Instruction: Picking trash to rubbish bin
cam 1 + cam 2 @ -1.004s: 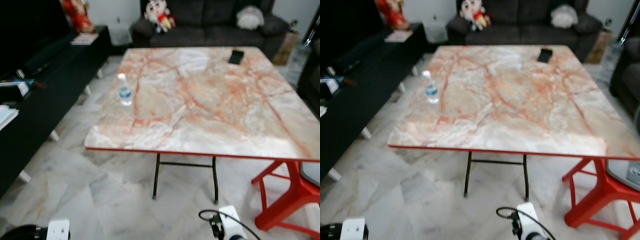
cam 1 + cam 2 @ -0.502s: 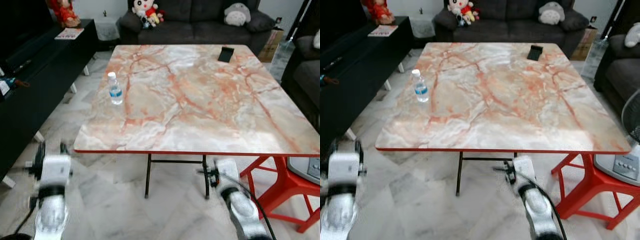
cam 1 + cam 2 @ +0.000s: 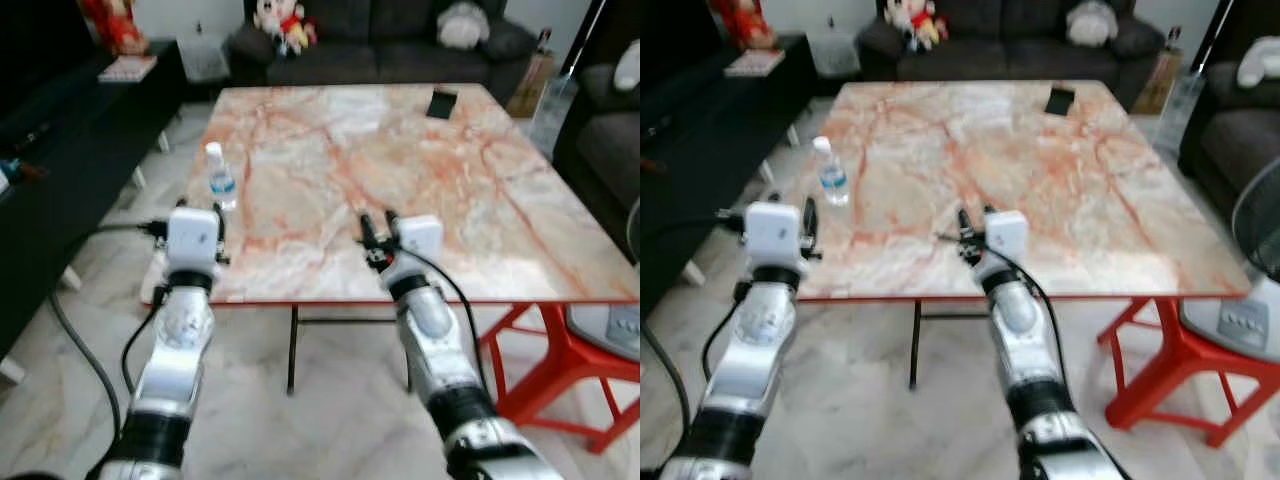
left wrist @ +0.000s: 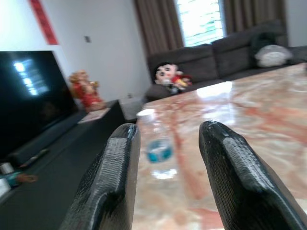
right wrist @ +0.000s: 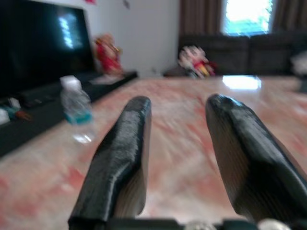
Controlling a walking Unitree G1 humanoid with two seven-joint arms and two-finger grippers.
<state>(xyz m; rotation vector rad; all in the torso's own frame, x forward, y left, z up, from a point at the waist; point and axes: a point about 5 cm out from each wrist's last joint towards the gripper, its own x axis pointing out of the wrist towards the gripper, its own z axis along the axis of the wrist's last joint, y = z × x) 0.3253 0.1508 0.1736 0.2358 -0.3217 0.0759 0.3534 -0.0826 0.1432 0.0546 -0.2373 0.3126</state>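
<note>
1. We see a black bin standing near the far right corner of the marble table point(image 3: 480, 200).
2. We see a dark sofa point(image 3: 400, 50) beyond the table's far edge, with plush toys point(image 3: 280, 22) on it.
3. We see a red stool point(image 3: 560, 370) under the table's right near corner.

- No text, brand, number or sign can be read anywhere in these pictures.
- The water bottle point(image 3: 219, 178) on the marble table point(image 3: 420, 190) carries a blue label, but its print is too small and blurred to make out.
- A red strip point(image 4: 44, 21) hangs on the wall in the left wrist view; any characters on it are illegible.
- The fan base point(image 3: 1238, 322) beside the table has a row of buttons, their markings too small to read.
</note>
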